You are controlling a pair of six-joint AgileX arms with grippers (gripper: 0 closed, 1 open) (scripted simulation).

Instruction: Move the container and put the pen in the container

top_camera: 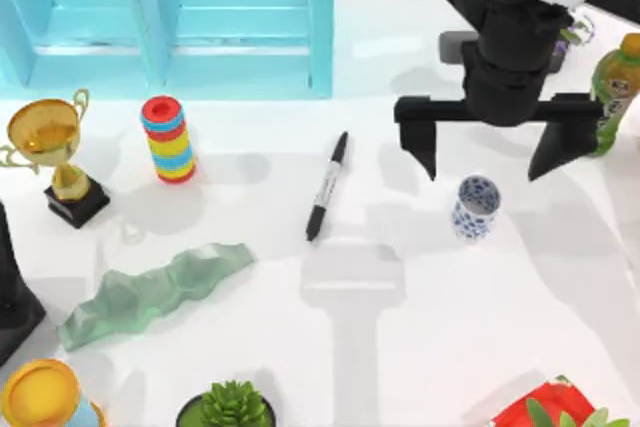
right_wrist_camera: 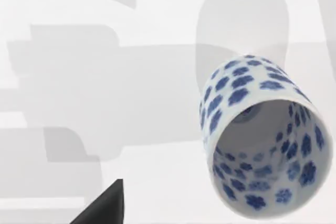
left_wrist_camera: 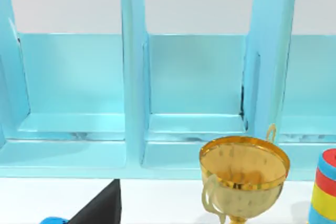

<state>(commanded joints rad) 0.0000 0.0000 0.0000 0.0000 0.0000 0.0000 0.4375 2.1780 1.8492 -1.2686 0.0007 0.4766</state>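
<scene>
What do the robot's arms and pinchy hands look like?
The right arm is chunky and black with a white patch near its top. Its right gripper is a wide black bar with two pointed black fingers. The left arm is a black shape at the table's left edge.

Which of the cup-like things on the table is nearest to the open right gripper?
The blue-flowered white container, just below the right gripper. The gold trophy and yellow-rimmed cup stand far left.

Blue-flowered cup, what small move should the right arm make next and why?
Probably lower the right gripper around the blue-flowered cup: its fingers are spread wide, hovering just behind the upright cup, not touching it, while the pen lies untouched to the left.
</scene>
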